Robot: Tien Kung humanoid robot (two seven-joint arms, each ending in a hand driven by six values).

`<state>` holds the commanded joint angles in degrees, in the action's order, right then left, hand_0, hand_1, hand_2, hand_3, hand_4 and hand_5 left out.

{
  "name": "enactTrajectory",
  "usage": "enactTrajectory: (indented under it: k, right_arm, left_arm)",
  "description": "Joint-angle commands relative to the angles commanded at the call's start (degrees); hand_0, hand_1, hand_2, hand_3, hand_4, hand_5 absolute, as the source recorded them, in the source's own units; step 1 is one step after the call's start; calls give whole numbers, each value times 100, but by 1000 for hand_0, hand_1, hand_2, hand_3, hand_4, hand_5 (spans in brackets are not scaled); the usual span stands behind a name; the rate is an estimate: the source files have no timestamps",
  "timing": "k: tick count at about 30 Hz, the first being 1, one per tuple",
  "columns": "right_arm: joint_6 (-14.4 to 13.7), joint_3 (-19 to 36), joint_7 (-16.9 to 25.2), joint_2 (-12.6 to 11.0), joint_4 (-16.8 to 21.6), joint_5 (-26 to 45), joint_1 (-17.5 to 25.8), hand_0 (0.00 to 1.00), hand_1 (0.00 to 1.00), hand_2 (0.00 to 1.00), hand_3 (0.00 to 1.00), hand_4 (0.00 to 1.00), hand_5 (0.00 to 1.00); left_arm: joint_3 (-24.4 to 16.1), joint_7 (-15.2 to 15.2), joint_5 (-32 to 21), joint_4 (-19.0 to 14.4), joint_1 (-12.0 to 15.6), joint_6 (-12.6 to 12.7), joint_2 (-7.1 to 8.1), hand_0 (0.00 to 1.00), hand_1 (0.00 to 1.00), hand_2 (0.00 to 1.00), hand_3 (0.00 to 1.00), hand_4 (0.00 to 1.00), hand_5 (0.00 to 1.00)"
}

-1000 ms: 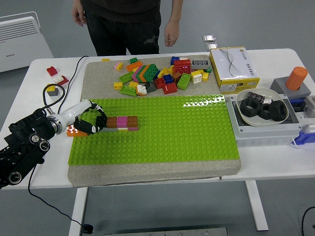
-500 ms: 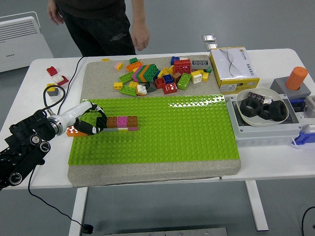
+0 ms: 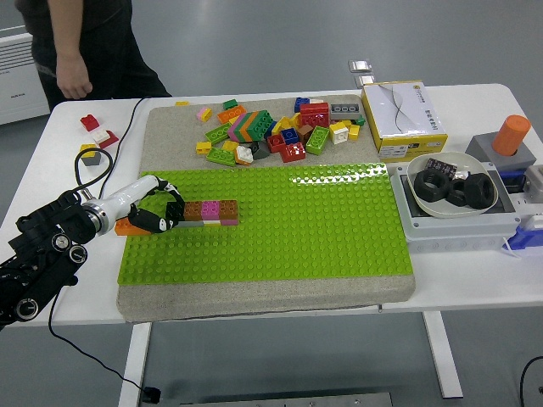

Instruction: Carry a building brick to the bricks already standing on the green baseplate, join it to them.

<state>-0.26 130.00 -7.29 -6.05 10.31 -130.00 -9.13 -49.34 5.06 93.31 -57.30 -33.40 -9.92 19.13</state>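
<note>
A short row of bricks (image 3: 212, 211), brown, pink and brown, stands on the green baseplate (image 3: 280, 229) near its left edge. My left hand (image 3: 161, 212) reaches in from the left, low over the baseplate. Its fingers curl around a black brick (image 3: 175, 209) that sits against the left end of the row. An orange brick (image 3: 129, 227) lies under the hand at the baseplate's left edge. A pile of loose bricks (image 3: 271, 131) in several colours lies on the grey mat behind the baseplate. My right arm is out of view.
A person (image 3: 76, 51) stands at the far left corner, hand hanging. A yellow-and-white box (image 3: 403, 119) and a grey tray with a bowl of black rings (image 3: 450, 188) stand at the right. A black cable (image 3: 93, 165) and small blocks (image 3: 93, 127) lie at the left.
The person has walked from the middle of the far side to the far left. My left hand has stayed at the left end of the brick row.
</note>
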Motion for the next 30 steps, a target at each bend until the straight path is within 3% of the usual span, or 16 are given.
enactTrajectory:
  k: [2, 7, 8, 13, 14, 20, 25, 26, 30]
  right_arm:
    - [4, 0, 5, 1, 0, 0, 0, 673, 626, 618, 704, 742, 957]
    - [6, 0, 8, 2, 0, 0, 0, 673, 626, 618, 704, 742, 957]
    - [6, 0, 8, 2, 0, 0, 0, 671, 625, 618, 704, 742, 956]
    - [8, 0, 17, 2, 0, 0, 5, 671, 625, 618, 704, 742, 956]
    - [9, 0, 19, 2, 0, 0, 5, 672, 624, 618, 703, 742, 957]
    - [12, 0, 27, 5, 0, 0, 7, 672, 624, 618, 703, 742, 957]
    - [14, 0, 30, 5, 0, 0, 8, 672, 624, 617, 702, 741, 955]
    - [14, 0, 31, 5, 0, 0, 8, 671, 624, 617, 702, 741, 955]
    - [15, 0, 32, 4, 0, 0, 8, 671, 624, 617, 702, 741, 955]
  left_arm:
    - [3, -5, -9, 8, 1, 0, 0, 924, 942, 901, 602, 630, 86]
    - [-7, -18, -6, 25, 7, 6, -6, 924, 942, 901, 602, 630, 86]
    - [-8, -21, -5, 27, 7, 9, -8, 922, 942, 908, 604, 682, 139]
    - [-7, -46, -2, 37, 7, 32, -16, 922, 942, 908, 604, 682, 139]
    - [-10, -49, -1, 39, 8, 36, -18, 919, 943, 910, 603, 758, 198]
    - [-12, -60, -2, 45, 18, 40, -19, 919, 943, 910, 603, 758, 198]
    - [-13, -65, 4, 41, 18, 37, -12, 918, 944, 913, 603, 785, 200]
    - [-13, -66, 6, 40, 18, 36, -12, 915, 944, 915, 605, 842, 179]
    - [-12, -68, 16, 37, 20, 24, -11, 915, 944, 915, 605, 842, 179]
